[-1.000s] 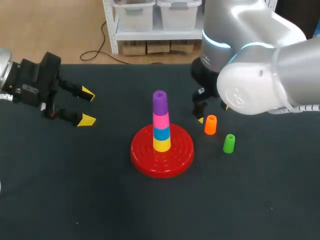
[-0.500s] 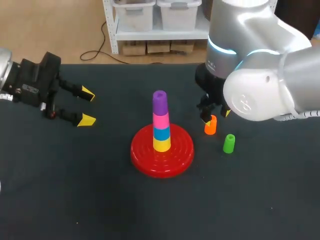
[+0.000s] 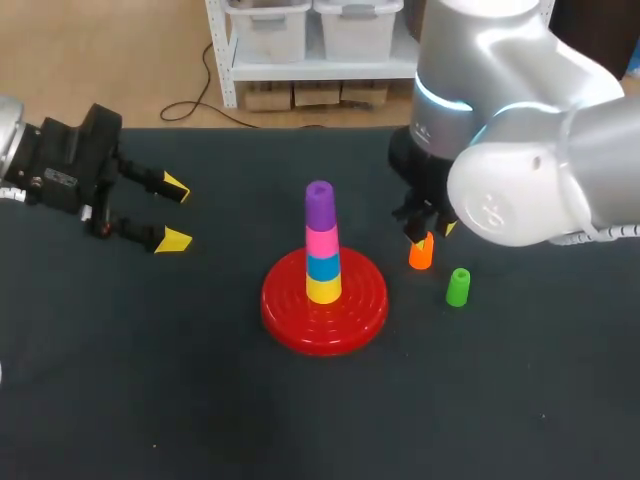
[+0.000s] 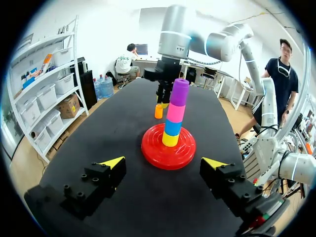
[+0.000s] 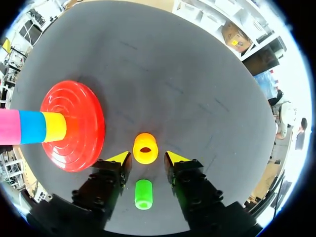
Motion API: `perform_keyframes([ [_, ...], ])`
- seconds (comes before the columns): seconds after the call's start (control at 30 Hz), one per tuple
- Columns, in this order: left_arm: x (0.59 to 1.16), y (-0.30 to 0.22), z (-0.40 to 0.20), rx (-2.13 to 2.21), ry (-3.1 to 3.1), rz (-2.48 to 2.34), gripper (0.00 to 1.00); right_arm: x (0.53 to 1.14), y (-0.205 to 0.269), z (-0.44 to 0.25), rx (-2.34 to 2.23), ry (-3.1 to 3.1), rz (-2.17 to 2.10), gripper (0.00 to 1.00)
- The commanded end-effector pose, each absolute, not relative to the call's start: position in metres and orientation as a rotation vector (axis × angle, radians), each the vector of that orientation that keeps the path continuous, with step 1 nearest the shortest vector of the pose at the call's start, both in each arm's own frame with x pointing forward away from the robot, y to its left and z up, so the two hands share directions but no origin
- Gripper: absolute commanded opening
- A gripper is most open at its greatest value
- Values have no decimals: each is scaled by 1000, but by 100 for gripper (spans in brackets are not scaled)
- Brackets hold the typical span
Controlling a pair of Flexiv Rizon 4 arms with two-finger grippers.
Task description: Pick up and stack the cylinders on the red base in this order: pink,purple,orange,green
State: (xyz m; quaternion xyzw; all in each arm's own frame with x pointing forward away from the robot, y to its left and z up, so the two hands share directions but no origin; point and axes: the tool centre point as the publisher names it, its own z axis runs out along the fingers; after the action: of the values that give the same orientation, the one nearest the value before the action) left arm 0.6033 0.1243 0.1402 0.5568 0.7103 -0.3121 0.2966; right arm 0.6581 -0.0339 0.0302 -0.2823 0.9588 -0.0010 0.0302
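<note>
I can read no writing, number or sign anywhere here; the round red plastic base (image 3: pixel 290 318) and the coloured plastic cylinders (image 3: pixel 322 245) stacked on it look plain.

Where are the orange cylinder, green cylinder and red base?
orange cylinder (image 5: pixel 145 148): right wrist view, its top opening.
green cylinder (image 3: pixel 458 287): head view, middle of its side.
red base (image 3: pixel 282 306): head view, bare left part of the disc.

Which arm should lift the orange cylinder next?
Right. The right claw is closed on the orange cylinder, a finger either side; the left claw sits far off beyond the red base.
</note>
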Motion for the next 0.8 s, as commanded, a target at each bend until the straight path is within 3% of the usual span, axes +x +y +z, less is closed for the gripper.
perform_keyframes([
  [0.03,603,125,139,1479,1884,-830,100,659,-31,29,-871,2956,-8,42],
  [0.47,603,125,139,1479,1884,-830,100,662,-28,26,-873,2959,-15,33],
  [0.67,603,125,139,1479,1884,-830,100,662,-29,24,-868,2963,-13,18],
  [0.7,603,125,139,1479,1884,-830,100,662,-29,24,-867,2963,-12,9],
  [0.8,603,125,139,1479,1884,-830,100,662,-28,31,-864,2968,-13,0],
])
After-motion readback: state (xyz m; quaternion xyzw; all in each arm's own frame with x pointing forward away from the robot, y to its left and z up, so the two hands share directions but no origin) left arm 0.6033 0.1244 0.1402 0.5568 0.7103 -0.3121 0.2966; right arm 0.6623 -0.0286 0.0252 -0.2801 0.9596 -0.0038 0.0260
